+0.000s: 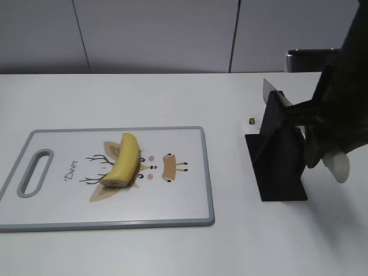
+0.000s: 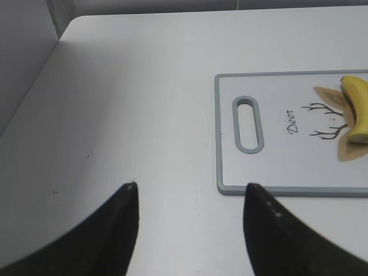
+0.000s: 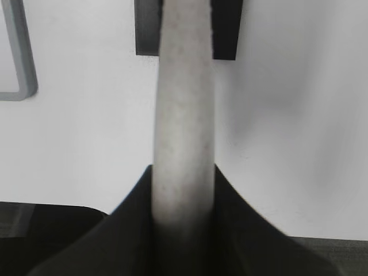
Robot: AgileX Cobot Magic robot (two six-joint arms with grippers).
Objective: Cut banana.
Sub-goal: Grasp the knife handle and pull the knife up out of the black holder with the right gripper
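Note:
A yellow banana [image 1: 125, 160] lies on a white cutting board [image 1: 184, 201] with a grey rim and a deer drawing. Its end also shows at the right edge of the left wrist view [image 2: 357, 109], on the board [image 2: 276, 167]. My right gripper [image 3: 183, 169] is shut on the pale handle of a knife [image 3: 184, 115] at the black knife stand [image 1: 279, 155]. The handle end [image 1: 339, 164] sticks out below the arm. The pale blade tip shows above the stand's top. My left gripper [image 2: 190, 187] is open and empty over bare table, left of the board's handle slot.
A small dark object [image 1: 252, 121] lies just left of the stand. The white table's left edge [image 2: 34, 92] runs close to the left gripper.

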